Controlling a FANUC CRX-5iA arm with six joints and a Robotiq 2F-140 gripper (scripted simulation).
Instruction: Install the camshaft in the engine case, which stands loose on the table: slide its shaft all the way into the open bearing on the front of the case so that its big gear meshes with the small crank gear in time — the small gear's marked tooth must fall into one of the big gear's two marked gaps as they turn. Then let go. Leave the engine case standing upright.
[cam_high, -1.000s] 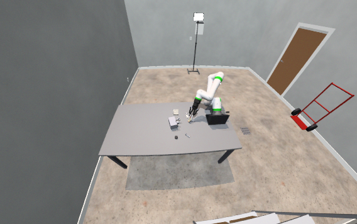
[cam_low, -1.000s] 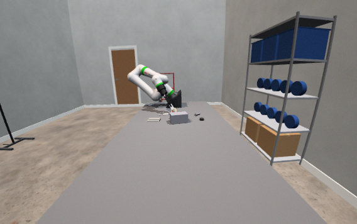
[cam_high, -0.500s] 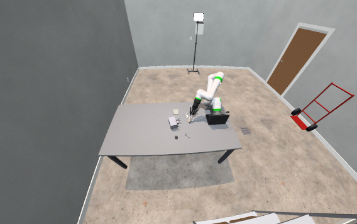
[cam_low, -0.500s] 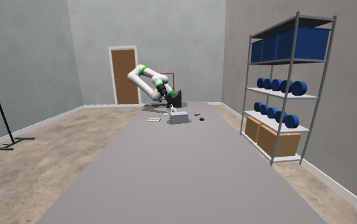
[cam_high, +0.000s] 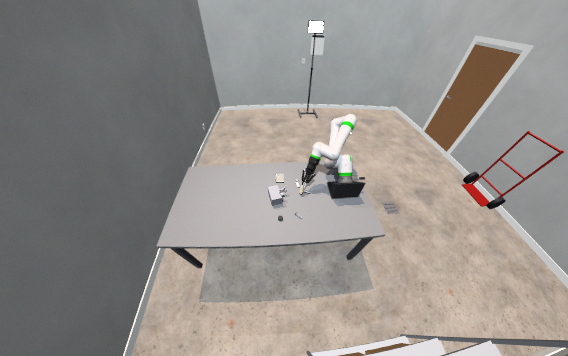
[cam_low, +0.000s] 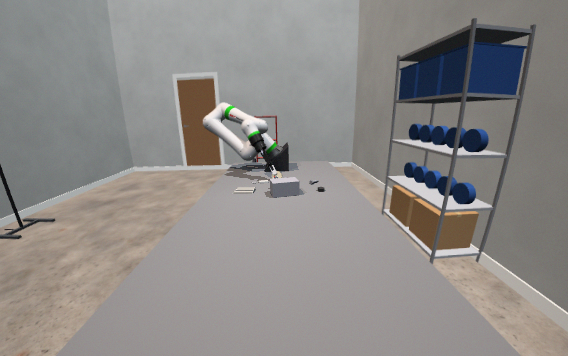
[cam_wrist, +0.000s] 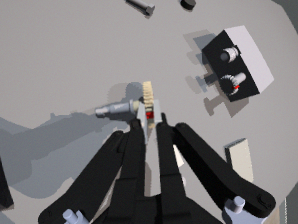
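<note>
The camshaft lies on the table, its cream big gear on edge and its grey shaft pointing left. My gripper reaches down over it, and its black fingers are on either side of the big gear, where a red mark shows. The grey engine case stands upright to the right of the gripper and apart from it; its dark front face carries the small crank gear and the bearing. In the top view the gripper is right of the case. In the exterior view the gripper is just behind the case.
A dark bolt and a small black cylinder lie beyond the camshaft. A flat ribbed plate lies near the right finger. The robot's black base sits at the table's right edge.
</note>
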